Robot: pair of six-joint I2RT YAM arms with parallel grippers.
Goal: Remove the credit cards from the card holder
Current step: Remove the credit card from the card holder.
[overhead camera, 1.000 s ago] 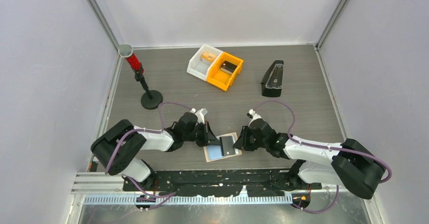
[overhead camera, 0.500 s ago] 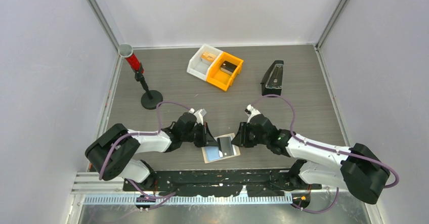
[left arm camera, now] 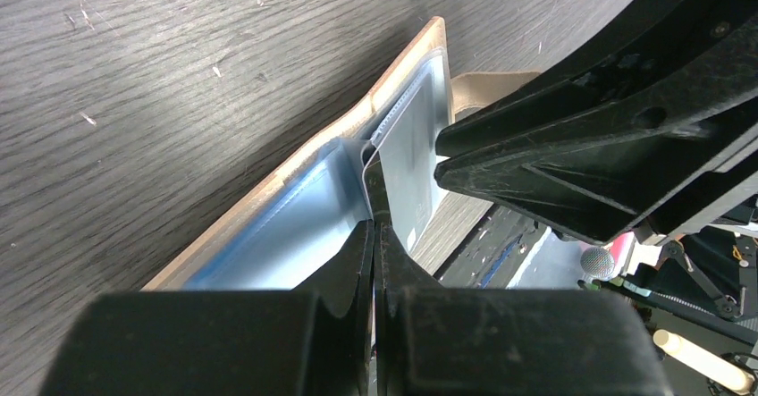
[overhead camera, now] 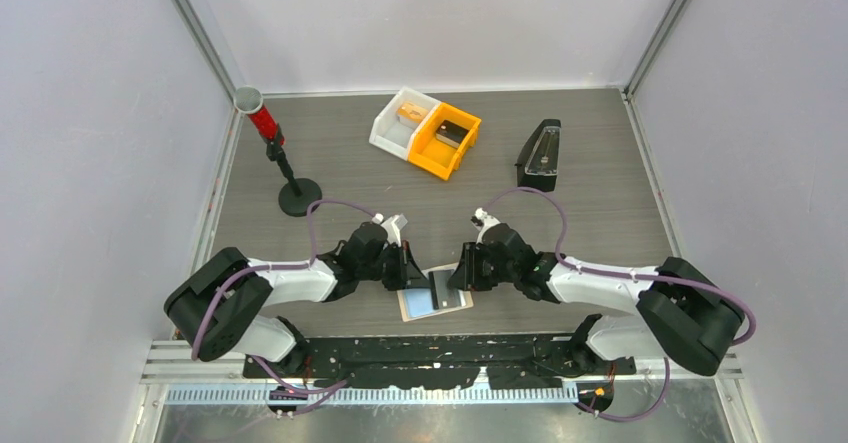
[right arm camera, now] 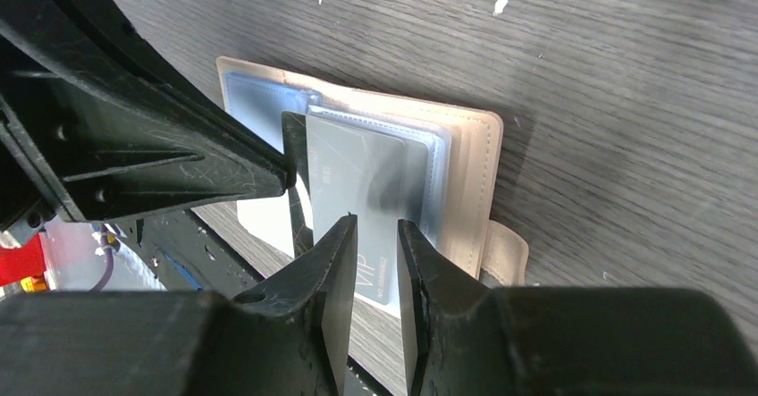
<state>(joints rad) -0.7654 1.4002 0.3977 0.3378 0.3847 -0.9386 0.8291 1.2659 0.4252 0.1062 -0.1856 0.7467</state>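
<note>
The tan card holder [overhead camera: 408,309] lies open near the table's front edge. A silvery grey card [right arm camera: 357,168] marked VIP sticks partly out of its clear sleeves. A light blue card [left arm camera: 277,248] sits in the other sleeve. No orange card shows. My left gripper [overhead camera: 412,273] is shut on the grey card's black-striped edge, as the left wrist view [left arm camera: 374,228] shows. My right gripper [overhead camera: 458,275] hovers over the grey card's free end, its jaws a narrow gap apart [right arm camera: 376,226]. The holder's tab [right arm camera: 507,251] points toward the right arm.
A white bin [overhead camera: 400,123] and an orange bin [overhead camera: 447,141] stand at the back centre. A black wedge-shaped case [overhead camera: 540,155] is at the back right. A red post on a black round base [overhead camera: 285,163] stands at the left. The black front rail [overhead camera: 430,348] runs just below the holder.
My right gripper has moved slightly left over the grey card. The holder and my left gripper have shifted slightly left.
</note>
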